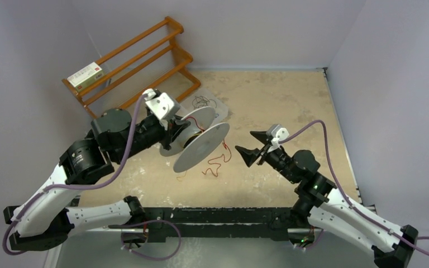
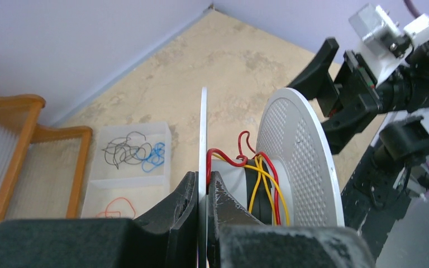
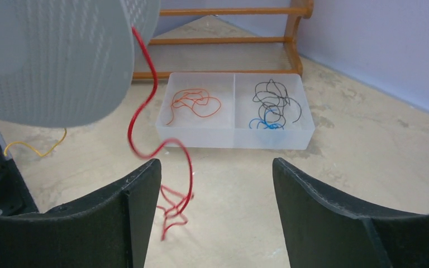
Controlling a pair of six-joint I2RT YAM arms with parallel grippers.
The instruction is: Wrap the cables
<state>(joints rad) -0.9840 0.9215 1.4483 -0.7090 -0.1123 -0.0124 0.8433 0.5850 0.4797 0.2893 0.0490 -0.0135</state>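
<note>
A grey spool (image 1: 201, 139) is held off the table, tilted on its side, with my left gripper (image 2: 203, 176) shut on its thin flange (image 2: 203, 128). Red cable (image 2: 268, 173) and yellow cable (image 2: 257, 190) are wound round the hub beside the perforated flange (image 2: 301, 151). The red cable's loose end (image 3: 190, 167) hangs from the spool in a small tangle above the table (image 1: 215, 164). My right gripper (image 3: 215, 163) stands open just right of the spool (image 1: 244, 142); the red cable hangs by its left finger, untouched.
A clear two-part tray (image 3: 234, 139) on the table holds an orange cable (image 3: 195, 103) in one part, black (image 3: 273, 97) and blue (image 3: 265, 123) cables in the other. A wooden rack (image 1: 139, 56) with a small box (image 1: 85, 75) stands at the back left.
</note>
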